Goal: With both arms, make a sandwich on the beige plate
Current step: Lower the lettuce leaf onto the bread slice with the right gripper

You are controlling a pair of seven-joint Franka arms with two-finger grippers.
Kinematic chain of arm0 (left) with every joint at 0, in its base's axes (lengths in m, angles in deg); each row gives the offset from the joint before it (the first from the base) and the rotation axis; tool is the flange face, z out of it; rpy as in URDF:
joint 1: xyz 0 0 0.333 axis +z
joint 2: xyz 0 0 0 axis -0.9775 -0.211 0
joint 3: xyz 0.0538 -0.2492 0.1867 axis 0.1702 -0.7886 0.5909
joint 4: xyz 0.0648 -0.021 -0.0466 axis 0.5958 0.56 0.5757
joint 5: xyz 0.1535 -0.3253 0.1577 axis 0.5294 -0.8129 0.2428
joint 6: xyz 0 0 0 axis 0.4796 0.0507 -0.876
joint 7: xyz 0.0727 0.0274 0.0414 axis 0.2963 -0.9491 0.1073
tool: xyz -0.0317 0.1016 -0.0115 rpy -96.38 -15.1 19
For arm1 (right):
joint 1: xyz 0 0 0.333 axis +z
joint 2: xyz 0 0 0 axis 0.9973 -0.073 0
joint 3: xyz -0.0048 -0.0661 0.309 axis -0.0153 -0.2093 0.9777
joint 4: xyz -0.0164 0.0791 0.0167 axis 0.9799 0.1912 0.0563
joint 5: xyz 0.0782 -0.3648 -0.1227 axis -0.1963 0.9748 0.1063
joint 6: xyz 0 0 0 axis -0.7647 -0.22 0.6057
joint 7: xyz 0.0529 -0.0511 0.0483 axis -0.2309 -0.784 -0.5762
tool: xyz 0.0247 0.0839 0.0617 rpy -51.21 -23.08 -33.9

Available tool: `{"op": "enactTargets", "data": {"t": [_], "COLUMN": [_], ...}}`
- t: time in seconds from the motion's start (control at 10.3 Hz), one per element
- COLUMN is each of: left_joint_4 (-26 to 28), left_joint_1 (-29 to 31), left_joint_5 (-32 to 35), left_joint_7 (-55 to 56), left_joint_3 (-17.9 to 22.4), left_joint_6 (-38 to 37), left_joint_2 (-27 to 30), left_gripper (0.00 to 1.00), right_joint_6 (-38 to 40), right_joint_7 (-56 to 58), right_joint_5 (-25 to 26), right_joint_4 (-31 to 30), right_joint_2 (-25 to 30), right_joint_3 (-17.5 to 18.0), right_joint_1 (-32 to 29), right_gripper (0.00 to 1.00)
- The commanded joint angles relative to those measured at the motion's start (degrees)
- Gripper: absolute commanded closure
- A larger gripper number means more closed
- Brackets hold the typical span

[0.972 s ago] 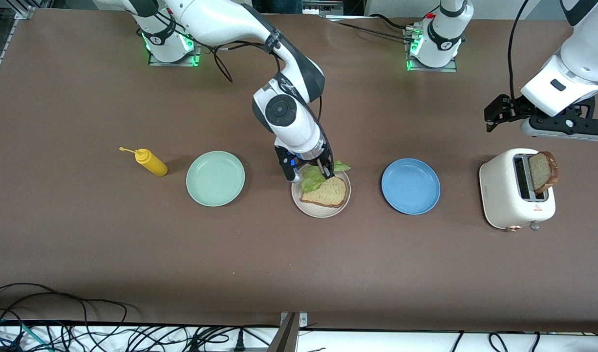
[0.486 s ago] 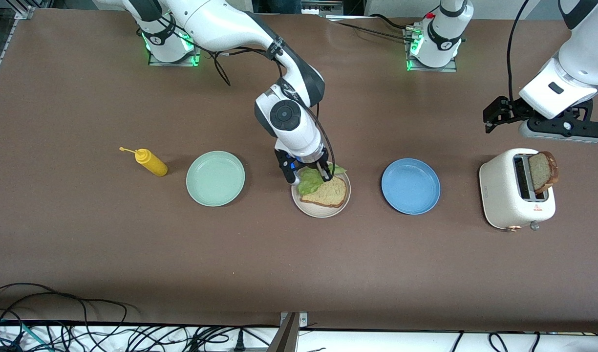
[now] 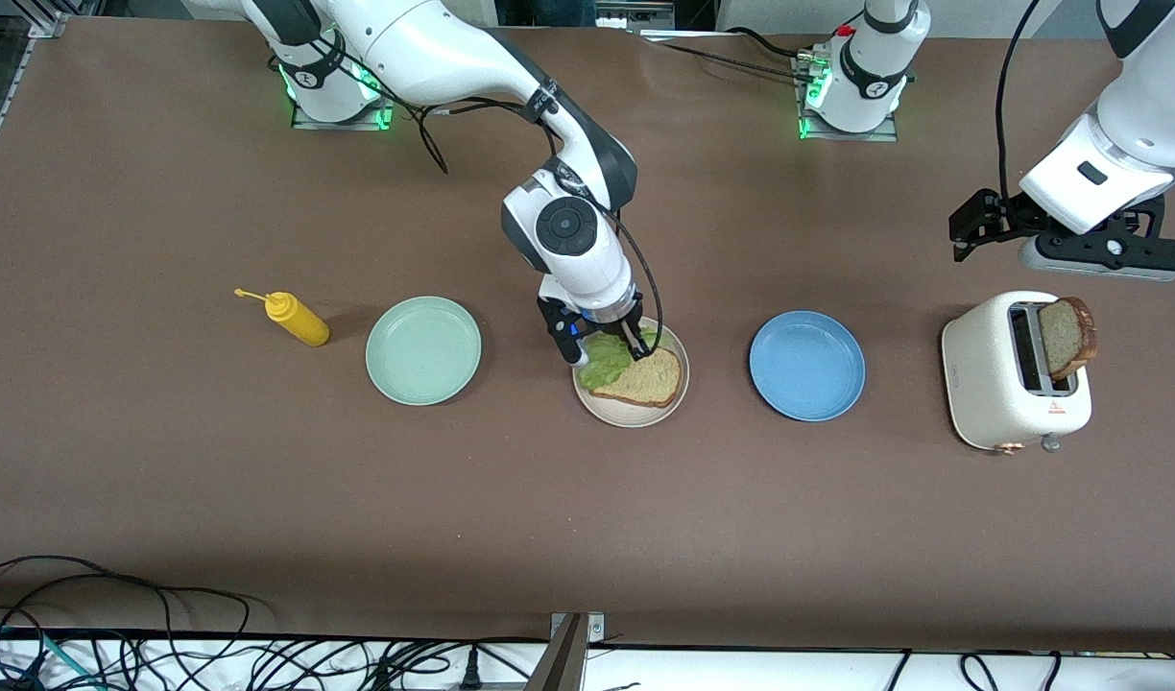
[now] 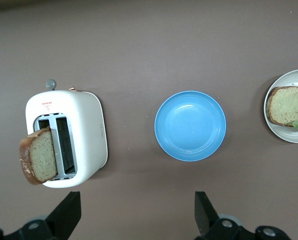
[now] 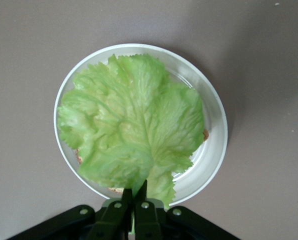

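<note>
So the right gripper (image 3: 614, 343) was pinching the lettuce (image 5: 131, 122) over the bread (image 3: 648, 378) on the beige plate (image 3: 614, 411) (left gripper (image 4: 136, 212) open, waiting above the toaster (image 3: 991, 384)), release looked next.

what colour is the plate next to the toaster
Blue: the plate beside the toaster is a plain solid blue, clearest in the left wrist view.

even, bright overhead light fills all three views, with soft short shadows under the toaster (image 3: 1015, 374) and the plates. the brown table (image 3: 165, 461) looks matte, without glare. the lettuce leaf (image 5: 131, 122) is sharp and vivid. the right gripper (image 5: 134, 200) at the picture's edge seems slightly soft, perhaps too close for focus.
</note>
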Motion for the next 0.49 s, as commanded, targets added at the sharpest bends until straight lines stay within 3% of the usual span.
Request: {"op": "enactTargets", "data": {"t": [0.0,0.39], "left_joint_4": [-1.17,-1.17], "left_joint_1": [0.03,-0.06], "left_joint_5": [-0.50,-0.50], "left_joint_7": [0.17,0.17], "left_joint_3": [0.07,0.07], "left_joint_6": [-1.06,-1.06], "left_joint_2": [-0.41,-0.41], "left_gripper": [0.00,0.00], "right_joint_6": [-1.87,-3.63], "right_joint_7": [0.65,2.85], "right_joint_5": [0.97,1.32], "right_joint_4": [2.74,2.74], "right_joint_2": [-2.25,-2.87], "right_joint_3": [-0.03,-0.12], "right_joint_1": [-0.12,-0.29], "right_gripper": [1.00,1.00]}}
